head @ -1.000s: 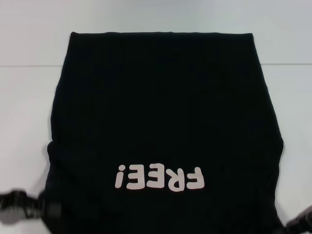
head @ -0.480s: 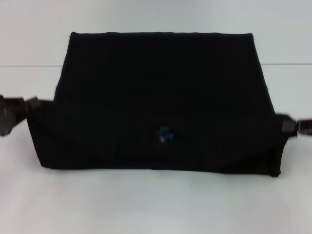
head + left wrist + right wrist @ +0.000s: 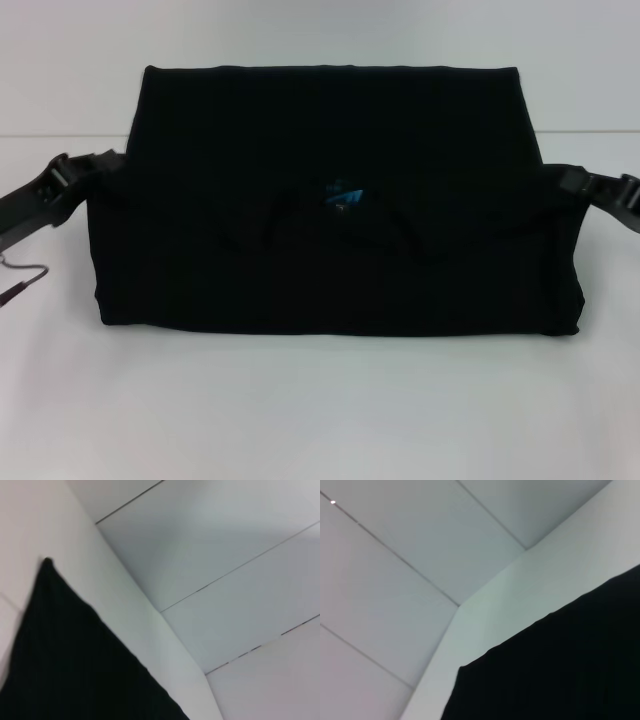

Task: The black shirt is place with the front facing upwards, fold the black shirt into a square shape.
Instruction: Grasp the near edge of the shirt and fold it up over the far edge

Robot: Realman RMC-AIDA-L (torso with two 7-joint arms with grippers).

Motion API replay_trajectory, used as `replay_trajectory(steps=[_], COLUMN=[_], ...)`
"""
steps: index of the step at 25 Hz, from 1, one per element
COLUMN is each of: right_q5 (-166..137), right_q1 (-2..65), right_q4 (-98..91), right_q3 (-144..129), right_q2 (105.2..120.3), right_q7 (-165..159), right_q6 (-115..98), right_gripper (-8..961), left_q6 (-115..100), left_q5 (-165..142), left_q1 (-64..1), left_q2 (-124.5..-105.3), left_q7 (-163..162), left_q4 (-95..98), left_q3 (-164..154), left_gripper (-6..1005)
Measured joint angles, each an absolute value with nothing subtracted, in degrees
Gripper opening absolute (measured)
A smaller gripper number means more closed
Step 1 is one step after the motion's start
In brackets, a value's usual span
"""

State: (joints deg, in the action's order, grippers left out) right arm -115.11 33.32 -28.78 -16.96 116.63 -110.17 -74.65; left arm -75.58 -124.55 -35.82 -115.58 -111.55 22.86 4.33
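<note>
The black shirt (image 3: pixel 330 200) is shown lying on a white table (image 3: pixel 320 420), in the middle of the head view. It is seen as a broad, dark block, wider than it is deep. The near part has been doubled over onto the far part, so that a straight folded edge is presented along the near side. No chest print is visible on the upper surface, which is plain black. A small blue neck label (image 3: pixel 345 192) is seen near the centre of the upper layer, with curved creases spreading from it to either side. The far edge is straight, and the two far corners are square.

The left gripper (image 3: pixel 100 172) is placed at the shirt's left edge, about halfway between the near and far sides, touching the cloth. The right gripper (image 3: pixel 562 180) is placed likewise at the right edge. Both grippers are closed on the fabric, though the fingers merge with the black cloth.

In the left wrist view, a pointed corner of the black shirt (image 3: pixel 70 655) is seen against the pale table. In the right wrist view, a wide dark expanse of the black shirt (image 3: pixel 560 670) is shown beside the table edge.
</note>
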Motion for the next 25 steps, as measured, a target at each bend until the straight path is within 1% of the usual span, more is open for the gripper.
replay_trajectory(steps=[3, 6, 11, 16, 17, 18, 25], right_q5=[-114.48, -113.57, -113.33, -113.26, -113.25, -113.23, -113.2], right_q1=[34.35, 35.64, 37.75, 39.51, 39.78, 40.1, 41.63], right_q4=[-28.68, -27.82, -26.27, -24.29, -23.85, -23.27, -20.85], right_q3=[-16.98, -16.96, -17.0, -16.99, -16.99, -16.98, -16.96], right_q2=[117.77, 118.42, 118.92, 119.5, 119.54, 119.58, 119.83], right_q7=[-107.66, -104.89, -101.83, -99.1, -98.65, -98.04, -95.3], right_q6=[-70.51, -66.17, -60.29, -54.8, -53.85, -52.7, -46.39], right_gripper=[50, 50, 50, 50, 50, 50, 51], left_q6=[-72.59, -69.61, -64.21, -57.27, -57.27, -54.72, -49.88], left_q5=[-123.71, -123.5, -123.46, -123.41, -123.41, -123.39, -123.04], left_q1=[-37.5, -39.16, -41.82, -43.56, -43.56, -43.97, -44.87], left_q2=[-116.25, -116.42, -116.79, -118.12, -118.12, -118.6, -120.12], left_q7=[-109.05, -107.41, -104.89, -103.54, -103.54, -103.02, -100.13], left_q4=[22.76, 22.63, 22.16, 22.14, 22.14, 22.13, 22.02], left_q3=[4.29, 3.96, 2.68, 0.38, 0.38, -0.14, -0.42], left_gripper=[17, 16, 17, 17, 17, 17, 16])
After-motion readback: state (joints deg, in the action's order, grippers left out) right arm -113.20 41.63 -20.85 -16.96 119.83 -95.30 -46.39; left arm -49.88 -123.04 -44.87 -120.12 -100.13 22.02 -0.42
